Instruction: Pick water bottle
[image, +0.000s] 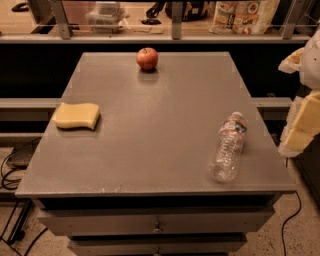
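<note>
The water bottle (227, 149) is clear ribbed plastic and lies on its side on the grey table (160, 110), near the front right corner. Its cap end points toward the far side, with a red, white and dark label band near that end. My gripper (302, 127) shows at the right edge of the view as white and pale yellow parts. It is beside and beyond the table's right edge, to the right of the bottle and apart from it, holding nothing that I can see.
A red apple (147, 58) stands at the table's far middle. A yellow sponge (76, 115) lies near the left edge. Behind the table runs a railing with a shelf of bags and items (240, 17). Cables (10, 175) lie on the floor at left.
</note>
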